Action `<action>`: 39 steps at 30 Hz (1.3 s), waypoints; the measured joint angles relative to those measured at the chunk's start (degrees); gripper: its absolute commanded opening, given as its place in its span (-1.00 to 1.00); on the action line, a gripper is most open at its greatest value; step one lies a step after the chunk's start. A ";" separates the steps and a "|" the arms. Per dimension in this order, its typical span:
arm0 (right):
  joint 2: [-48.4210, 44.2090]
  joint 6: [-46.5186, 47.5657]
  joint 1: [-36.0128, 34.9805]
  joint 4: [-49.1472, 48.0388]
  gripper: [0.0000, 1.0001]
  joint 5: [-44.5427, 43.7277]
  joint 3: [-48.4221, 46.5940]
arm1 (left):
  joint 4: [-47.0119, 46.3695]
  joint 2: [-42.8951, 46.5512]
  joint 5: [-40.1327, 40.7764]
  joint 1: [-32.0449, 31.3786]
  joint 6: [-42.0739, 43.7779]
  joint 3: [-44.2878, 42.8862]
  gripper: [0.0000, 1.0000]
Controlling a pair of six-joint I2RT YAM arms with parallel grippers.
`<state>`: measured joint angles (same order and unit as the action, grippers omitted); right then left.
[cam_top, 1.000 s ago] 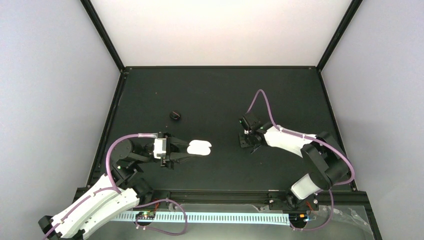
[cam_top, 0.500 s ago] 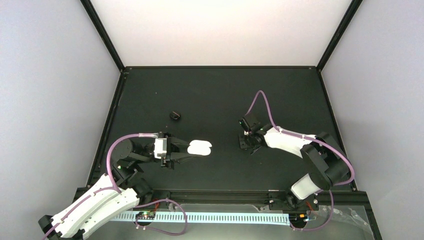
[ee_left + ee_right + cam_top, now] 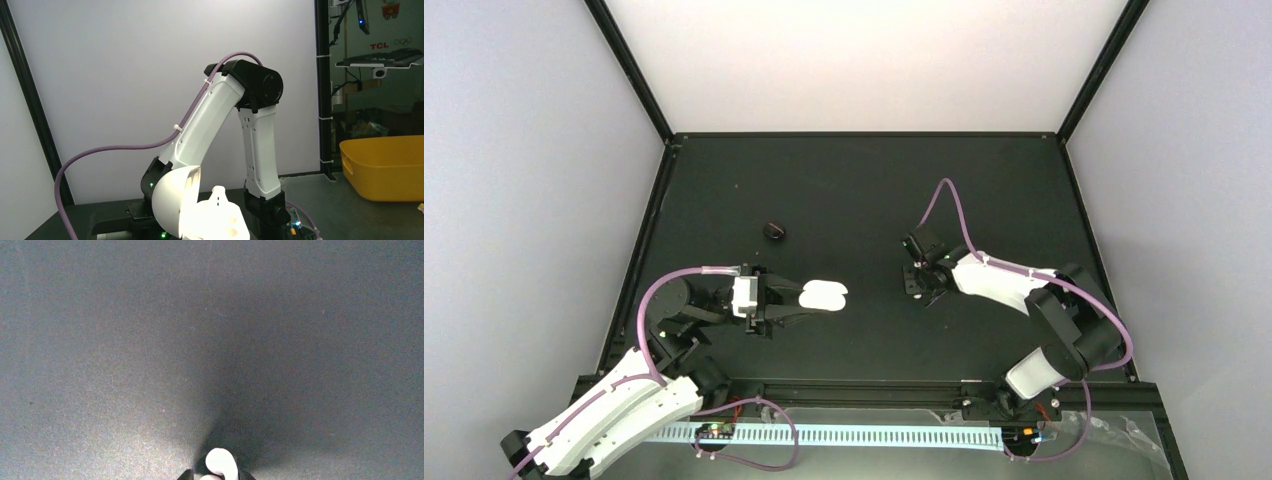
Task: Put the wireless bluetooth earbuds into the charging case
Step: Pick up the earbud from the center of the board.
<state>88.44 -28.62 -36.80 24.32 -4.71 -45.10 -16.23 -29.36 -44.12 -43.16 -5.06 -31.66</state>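
My left gripper (image 3: 807,298) is shut on the open charging case (image 3: 824,294), a glossy white hinged shell held just above the table. In the left wrist view its lid (image 3: 172,205) stands open, and the base (image 3: 227,225) shows two round sockets with a white bud-shaped piece (image 3: 218,193) standing up in it. My right gripper (image 3: 917,284) points down at the black table, right of the case. In the right wrist view it (image 3: 216,475) is shut on a small white rounded earbud-like piece (image 3: 220,462). No black buds show.
A black round puck (image 3: 774,231) lies on the table beyond the left gripper. The black table (image 3: 854,190) is walled by pale panels and a black frame. A yellow bin (image 3: 385,167) stands outside the cell.
My right gripper has shifted slightly toward the near left, still shut on the white piece. The left gripper and the case have not moved.
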 measured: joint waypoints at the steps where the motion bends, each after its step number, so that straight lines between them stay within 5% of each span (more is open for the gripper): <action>1: 0.02 -0.02 0.00 0.13 -0.57 -0.28 -0.20 | 0.00 0.00 0.00 0.00 -0.02 0.00 -0.97; 39: -0.28 -1.95 0.00 0.44 -0.98 0.79 -1.60 | 0.15 -0.68 0.02 0.00 -0.02 0.00 -0.97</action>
<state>88.16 -30.57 -36.80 24.75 -3.92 -46.70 -16.08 -30.04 -44.10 -43.16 -5.08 -31.66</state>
